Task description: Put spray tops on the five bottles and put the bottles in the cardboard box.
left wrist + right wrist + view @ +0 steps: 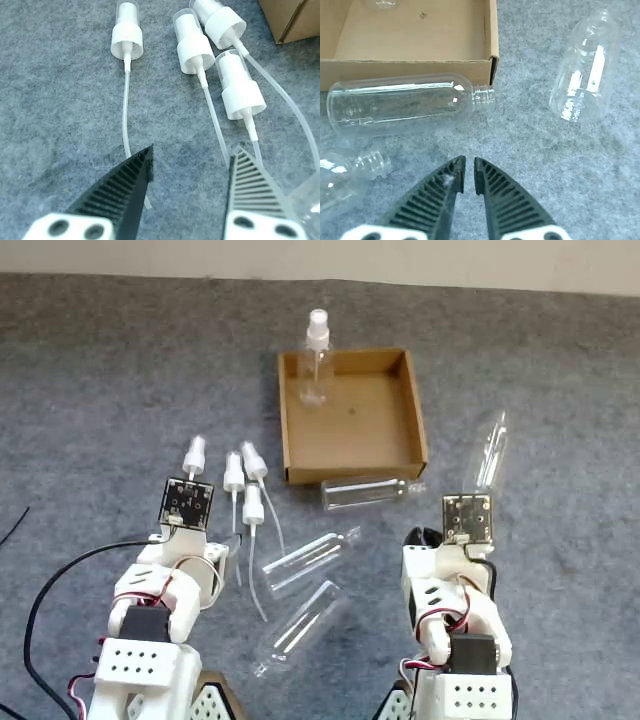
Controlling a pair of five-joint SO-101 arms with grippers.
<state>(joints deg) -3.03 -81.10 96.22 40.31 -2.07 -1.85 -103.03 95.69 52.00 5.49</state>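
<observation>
Cardboard box [350,474]: open-topped, on the grey carpet [100,370], at the far middle of the high view.
Capped bottle [316,360]: upright inside the box, in its far left part, white spray top fitted.
Loose spray tops [234,472]: four, lying on the carpet left of the box, close together, thin tubes trailing toward the arms; none on a bottle.
Front bottle [368,492]: on its side just beside the box's front wall, neck pointing right, uncapped.
Right-hand bottle [493,448]: lying right of the box and apart from it, uncapped.
Middle bottles [310,558]: two, lying on their sides between the arms, one nearer the box, the other [297,625] closer to the arm bases; both uncapped.
Left gripper [194,150]: low over the carpet just short of the spray tops, jaws wide apart, holding nothing; tube ends close by the fingertips.
Right gripper [469,161]: low over the carpet near the front bottle, jaws almost together with only a thin slit, clamped on nothing.
</observation>
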